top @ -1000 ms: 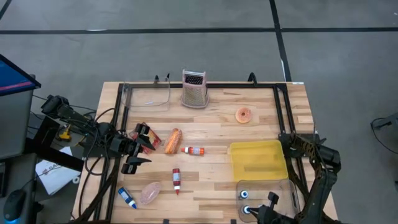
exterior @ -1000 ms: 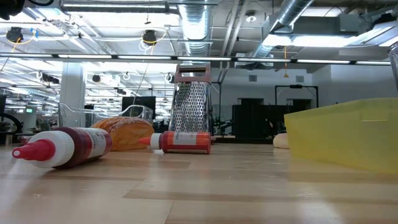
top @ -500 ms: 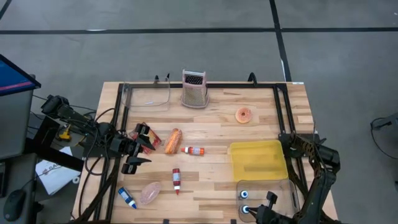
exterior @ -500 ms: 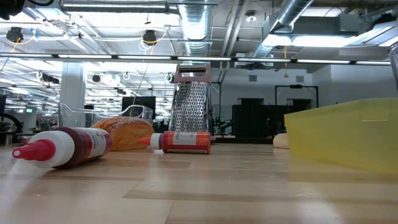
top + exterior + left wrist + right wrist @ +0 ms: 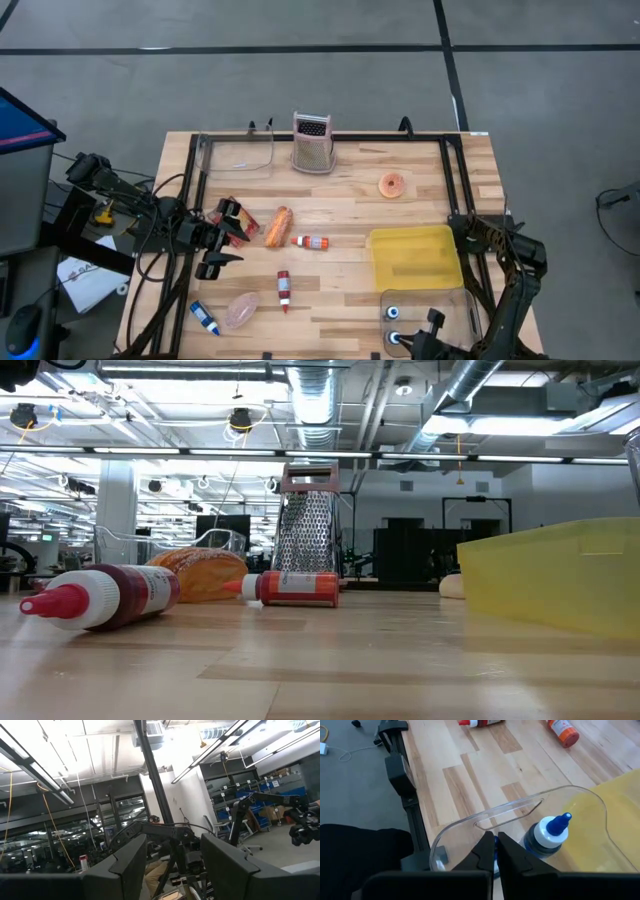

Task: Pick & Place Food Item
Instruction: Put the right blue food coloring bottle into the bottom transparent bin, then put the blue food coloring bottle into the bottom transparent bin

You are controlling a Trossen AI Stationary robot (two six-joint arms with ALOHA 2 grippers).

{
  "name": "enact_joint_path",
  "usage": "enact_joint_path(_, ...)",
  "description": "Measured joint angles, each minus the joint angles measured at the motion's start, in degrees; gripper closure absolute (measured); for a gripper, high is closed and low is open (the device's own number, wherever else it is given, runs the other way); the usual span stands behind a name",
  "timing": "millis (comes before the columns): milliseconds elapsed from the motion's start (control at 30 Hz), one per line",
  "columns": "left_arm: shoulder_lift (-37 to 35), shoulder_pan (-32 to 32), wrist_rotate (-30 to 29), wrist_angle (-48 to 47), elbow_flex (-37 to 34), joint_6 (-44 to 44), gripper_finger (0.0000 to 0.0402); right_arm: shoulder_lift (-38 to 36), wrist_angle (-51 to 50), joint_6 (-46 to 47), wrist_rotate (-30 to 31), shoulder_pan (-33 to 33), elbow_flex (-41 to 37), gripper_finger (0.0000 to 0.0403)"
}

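Clear bin (image 5: 462, 300) just by yellow bin (image 5: 414, 256): 2 blue-cap bottles (image 5: 547, 836) inside, right gripper (image 5: 495, 851) clenched over rim. Yellow bin shows no contents. Bread roll (image 5: 278, 226) well apart from yellow bin, near left gripper (image 5: 226, 240), half-spread, grasping nothing.

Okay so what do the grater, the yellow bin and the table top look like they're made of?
Grater: looks like bright metal, shiny with rows of punched holes, and a pinkish, probably plastic handle on top. Yellow bin: seems translucent plastic, since light glows through its smooth walls. Table: wood, pale planks with visible grain and seams, slightly glossy finish.
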Motion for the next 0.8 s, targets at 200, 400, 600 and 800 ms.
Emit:
enact_joint_path(200,0.0,0.0,0.0,0.0,0.0,0.0,0.022,-0.02,0.0,0.04,1.06,0.0,-0.02,0.0364)
enact_joint_path(400,0.0,0.0,0.0,0.0,0.0,0.0,0.022,-0.02,-0.14,0.35,1.14,0.0,-0.02,0.0335)
enact_joint_path(600,0.0,0.0,0.0,0.0,0.0,0.0,0.022,-0.07,-3.15,2.05,3.72,0.09,-0.02,0.0331)
enact_joint_path(800,0.0,0.0,-0.02,0.0,0.0,0.0,0.022,-0.42,-5.46,3.49,4.65,0.39,-0.02,0.0331)
